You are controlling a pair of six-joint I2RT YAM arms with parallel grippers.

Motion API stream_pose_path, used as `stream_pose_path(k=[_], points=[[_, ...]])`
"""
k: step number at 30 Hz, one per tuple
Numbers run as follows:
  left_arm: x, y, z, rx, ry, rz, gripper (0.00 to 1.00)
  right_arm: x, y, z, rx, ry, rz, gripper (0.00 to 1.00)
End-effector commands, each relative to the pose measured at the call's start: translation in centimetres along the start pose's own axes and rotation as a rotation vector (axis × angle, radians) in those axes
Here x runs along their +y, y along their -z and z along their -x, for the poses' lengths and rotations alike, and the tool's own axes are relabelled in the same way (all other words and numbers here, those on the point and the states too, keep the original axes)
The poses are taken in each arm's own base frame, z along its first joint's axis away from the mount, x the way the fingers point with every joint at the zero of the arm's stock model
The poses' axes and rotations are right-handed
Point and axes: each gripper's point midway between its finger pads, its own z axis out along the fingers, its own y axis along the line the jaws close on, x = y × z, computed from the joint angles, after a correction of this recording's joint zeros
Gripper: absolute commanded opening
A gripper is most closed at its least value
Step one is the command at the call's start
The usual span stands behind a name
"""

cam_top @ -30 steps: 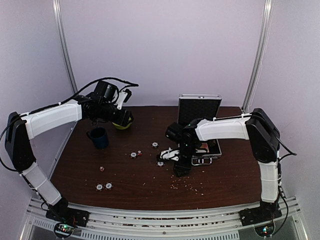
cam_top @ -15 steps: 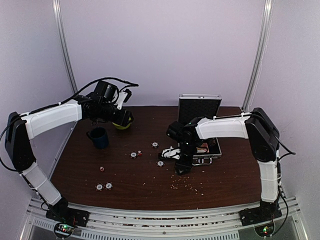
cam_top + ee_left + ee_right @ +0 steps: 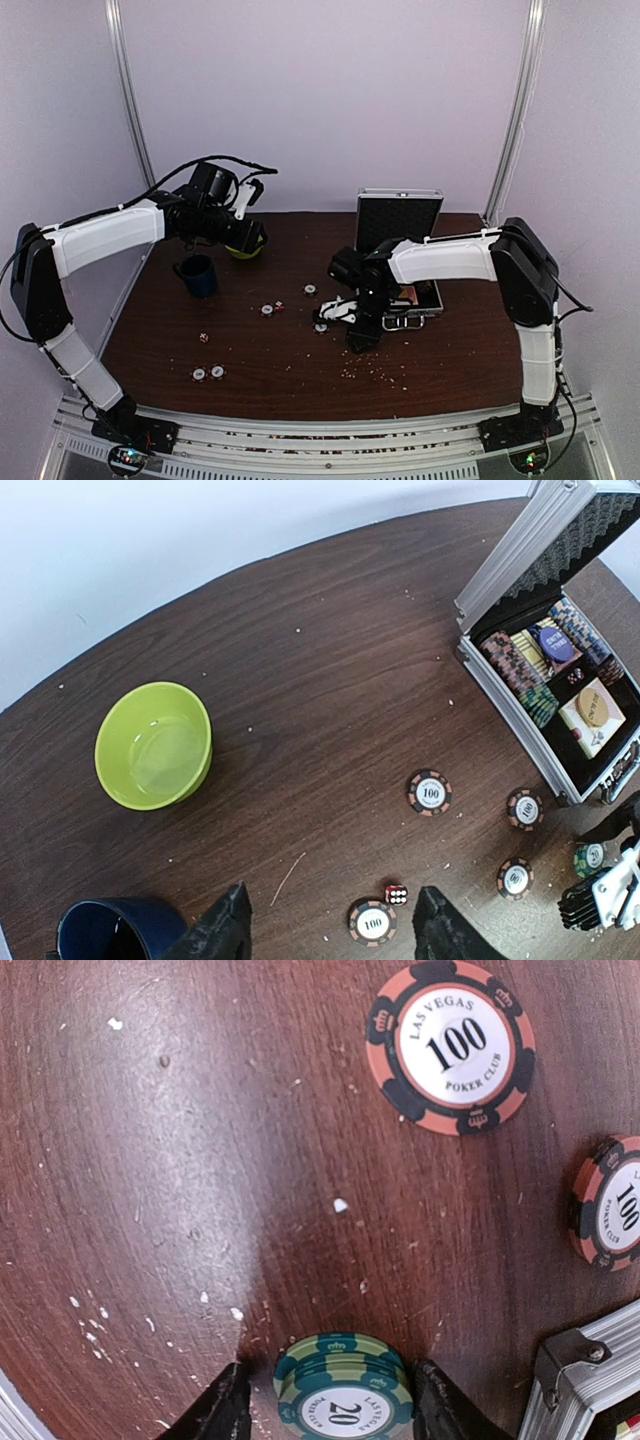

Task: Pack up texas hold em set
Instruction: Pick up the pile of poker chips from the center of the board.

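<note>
Your right end effector [image 3: 333,1385] has slid slightly left across the counter [image 3: 300,350]. Its jaws stand open around a green 20 chip [image 3: 343,1370], just beside the open silver case [image 3: 400,220]. Your left end effector [image 3: 335,915] hovers open and empty off to the side of the lime bowl [image 3: 153,745]. Loose 100 chips [image 3: 450,1045] lie on the counter.

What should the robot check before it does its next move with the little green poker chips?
1. Lid up: ok, the briefcase stands open.
2. Chips lined up: ok, the green 20 chips sit between the fingers of the right gripper.
3. Squeezed tight enough to lift: cannot tell.
4. Other arm out of the way: ok, the left gripper is open and empty, over by the lime bowl.
5. Everything packed: not ok, 100 chips lie loose outside the case.
</note>
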Motion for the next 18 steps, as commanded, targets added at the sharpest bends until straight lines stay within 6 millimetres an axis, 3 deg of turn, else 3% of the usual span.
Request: stream_pose_path(k=[1, 7, 18], points=[[0.2, 0.0, 0.7, -0.02, -0.003, -0.01, 0.56, 1.5, -3.5, -3.6, 0.137, -0.024, 0.041, 0.55], [0.2, 0.1, 0.8, -0.021, -0.003, -0.01, 0.56, 1.8, -3.7, -4.1, 0.156, -0.024, 0.054, 0.48], [0.2, -0.1, 0.6, -0.014, -0.003, -0.01, 0.56, 2.2, -3.6, -3.7, 0.159, -0.025, 0.089, 0.2]])
